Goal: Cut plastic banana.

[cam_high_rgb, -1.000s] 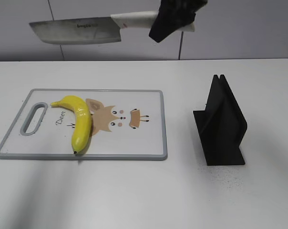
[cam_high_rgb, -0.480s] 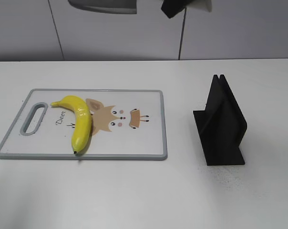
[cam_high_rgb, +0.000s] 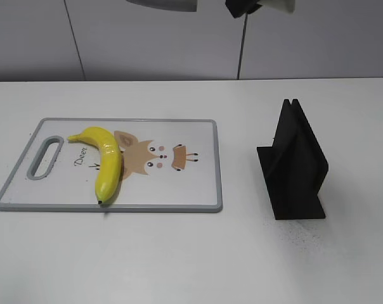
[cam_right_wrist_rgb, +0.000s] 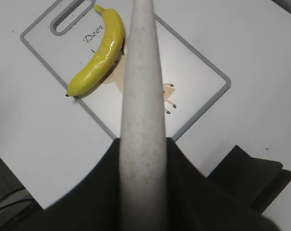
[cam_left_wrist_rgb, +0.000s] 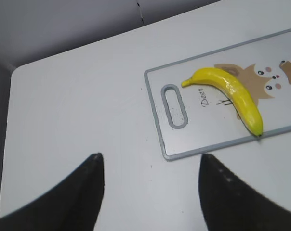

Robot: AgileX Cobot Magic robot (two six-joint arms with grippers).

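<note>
Right gripper [cam_right_wrist_rgb: 140, 159]: dark fingers clamped on white knife handle [cam_right_wrist_rgb: 140, 86], up at top edge of ext. view.
Left gripper [cam_left_wrist_rgb: 150, 192]: jaws spread wide, nothing btwn, above bare table.
Table [cam_high_rgb: 179, 259]: white, matte, flat.
Cutting board [cam_high_rgb: 198, 126]: rect., white w/ grey rim, slot handle at left end; cartoon deer print, script "Deer".
Knife stand [cam_high_rgb: 296, 164]: black, angular, slotted top; well right of board.
Knife blade [cam_high_rgb: 163, 5]: grey metal, only lower edge in shot.
Plastic banana [cam_high_rgb: 106, 161]: glossy yellow, curved, dark tip; lies on board's left half, beside slot.
</note>
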